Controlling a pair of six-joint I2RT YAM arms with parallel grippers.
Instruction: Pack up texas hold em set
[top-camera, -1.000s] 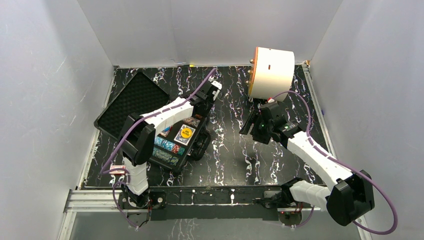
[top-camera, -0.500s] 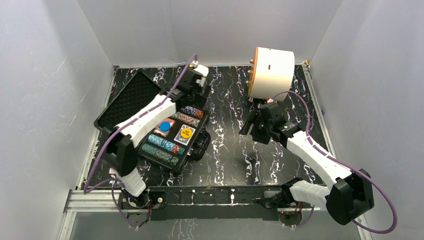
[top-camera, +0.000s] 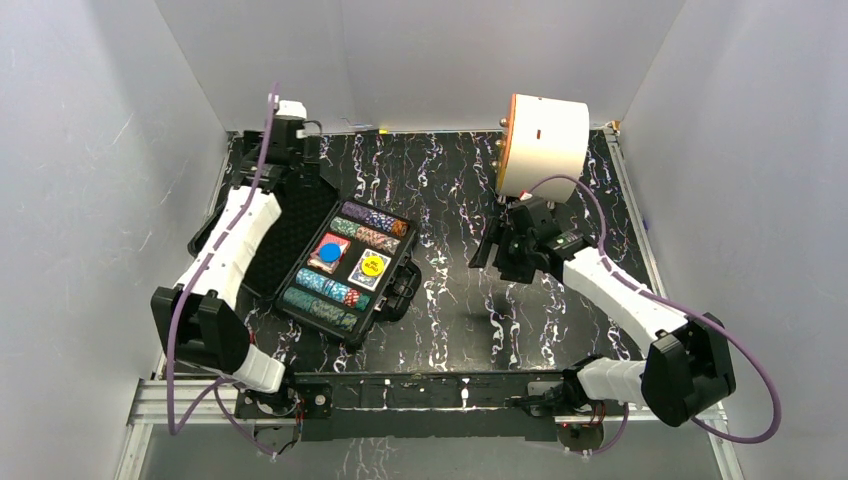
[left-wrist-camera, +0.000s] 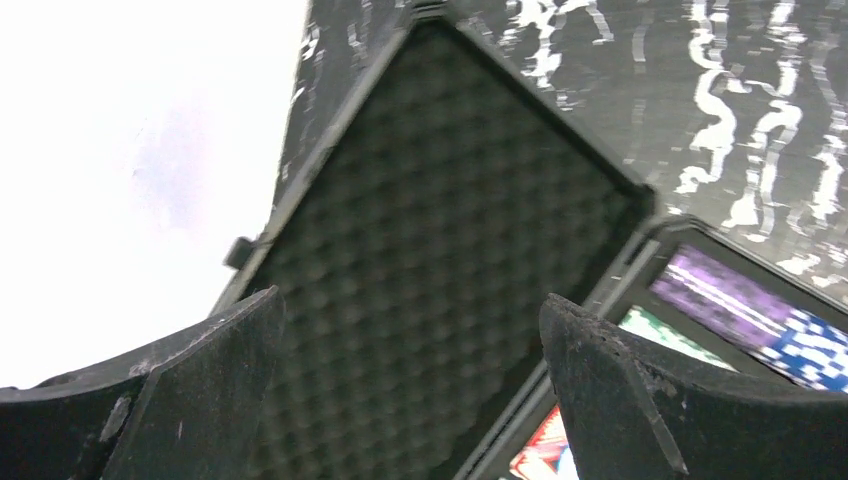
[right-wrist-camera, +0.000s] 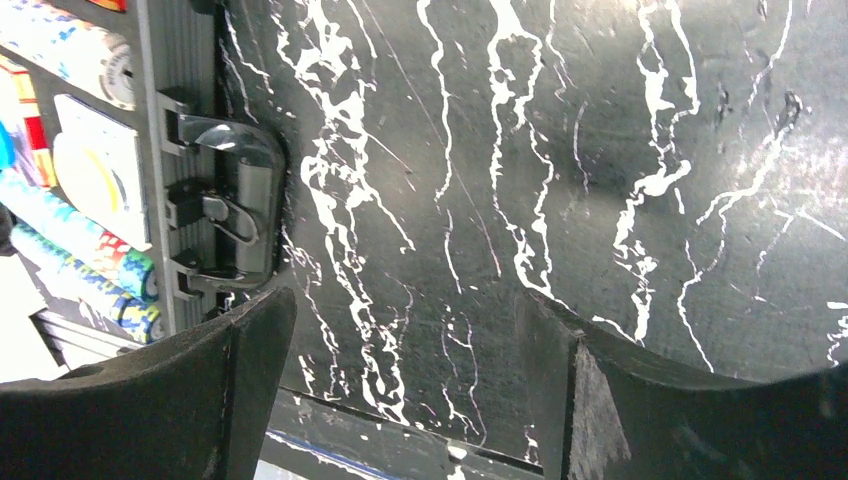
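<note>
The table (top-camera: 450, 190) carries a white cylinder (top-camera: 545, 145) at the far right and the case (top-camera: 352, 337) at the left, lying open; its foam lid (top-camera: 300, 215) is tilted up on the far-left side of the base. The top view alone shows the whole base: chips (top-camera: 325, 290) in rows along its near and far sides, with a blue button (top-camera: 329, 251) on the red deck (top-camera: 322, 262) and a yellow button (top-camera: 372, 265) between the rows. The left wrist view adds the foam's dimpled texture and shows the lid (left-wrist-camera: 440, 250) filling the gap between the fingers (left-wrist-camera: 200, 390), with purple and blue chips (left-wrist-camera: 760, 320) beside the right finger. The right wrist view alone shows the handle (right-wrist-camera: 225, 205) close up, on the base's front wall. Left gripper (top-camera: 288, 150): over the lid's far corner, fingers spread wide, gripping nothing. Right gripper (top-camera: 495, 250): over bare table between case and cylinder, well apart from the case; fingers (right-wrist-camera: 640, 400) spread, gripping nothing, the handle lying beyond the left fingertip.
</note>
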